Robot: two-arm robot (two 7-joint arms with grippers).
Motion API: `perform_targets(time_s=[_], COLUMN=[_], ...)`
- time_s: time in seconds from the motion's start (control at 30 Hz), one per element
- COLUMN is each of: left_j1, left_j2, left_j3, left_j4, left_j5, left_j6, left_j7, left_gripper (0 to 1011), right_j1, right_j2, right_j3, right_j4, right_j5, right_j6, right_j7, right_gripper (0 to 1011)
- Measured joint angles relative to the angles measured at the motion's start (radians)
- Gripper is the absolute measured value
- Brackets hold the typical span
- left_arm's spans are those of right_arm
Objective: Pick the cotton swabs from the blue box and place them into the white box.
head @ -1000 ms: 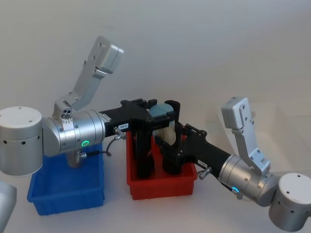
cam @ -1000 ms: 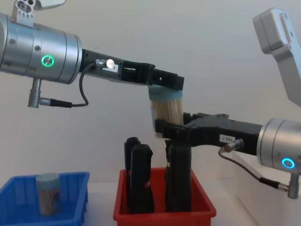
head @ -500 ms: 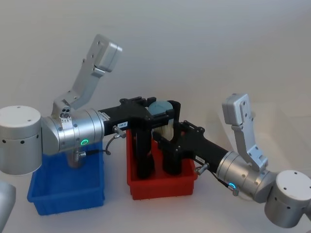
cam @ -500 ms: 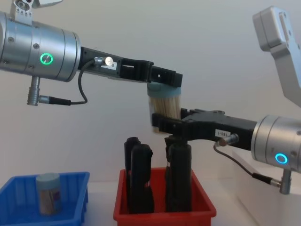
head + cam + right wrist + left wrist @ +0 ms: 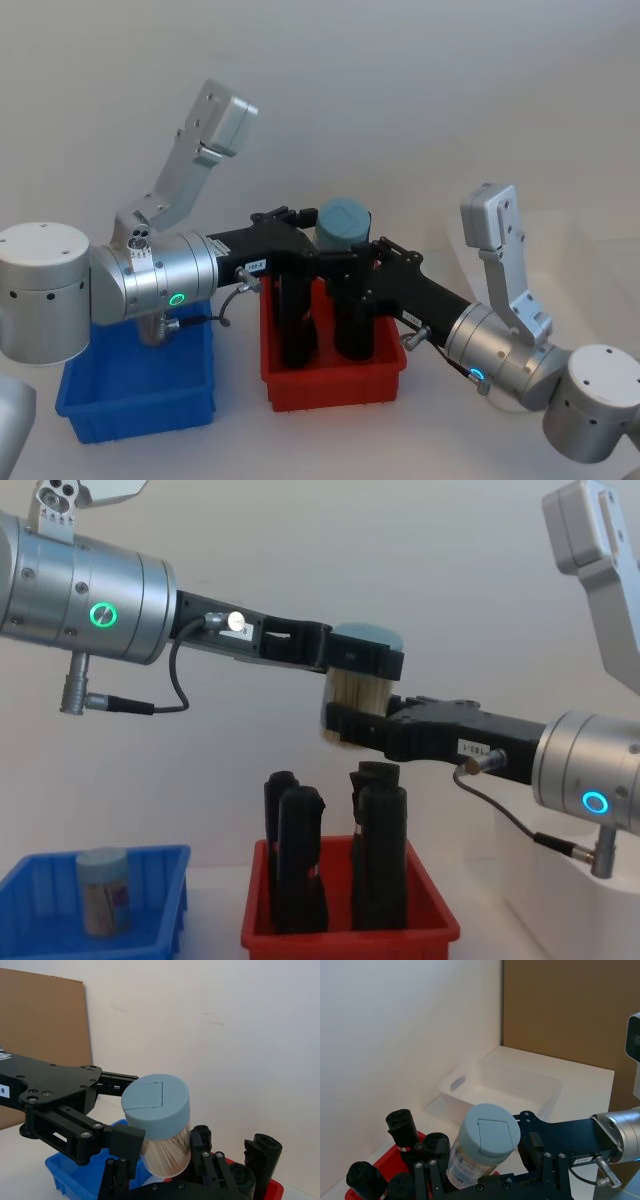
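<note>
One tub of cotton swabs (image 5: pixel 358 688), clear with a pale blue cap (image 5: pixel 343 220), hangs upright in the air above the red bin. My right gripper (image 5: pixel 345 725) is shut on its lower part. My left gripper (image 5: pixel 365 665) stands open around it just below the cap. The same tub shows in the left wrist view (image 5: pixel 487 1140) and the right wrist view (image 5: pixel 159 1110). Another tub (image 5: pixel 103 890) stands in the blue box (image 5: pixel 130 405) at the left. The white box (image 5: pixel 470 1091) lies open beyond the red bin, by the wall.
A red bin (image 5: pixel 335 385) with several tall black upright objects (image 5: pixel 295 865) sits directly under the held tub, right of the blue box. A brown board (image 5: pixel 560 1005) stands behind the white box. Both forearms cross over the red bin.
The tub has risen with my right gripper, so its cap now stands above the left fingers, which have stayed in place and let go.
</note>
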Motion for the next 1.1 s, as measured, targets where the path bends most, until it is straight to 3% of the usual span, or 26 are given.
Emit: perform_targets(time_s=[0.53,1.1], left_j1=[-0.001,-0.001], left_j2=[0.000,0.000], left_j3=[-0.002,-0.003], left_j4=[0.000,-0.002], left_j5=[0.000,0.000], left_j6=[-0.004,-0.006], left_j7=[0.001,0.002], left_gripper=[1004,1004], right_j1=[-0.009,-0.069], right_j2=[0.008,0.060], right_j3=[-0.001,0.034], right_j4=[-0.008,-0.050], right_j5=[0.003,0.032], right_j6=[0.002,0.002], right_j7=[-0.020,-0.143], right_gripper=[633,633])
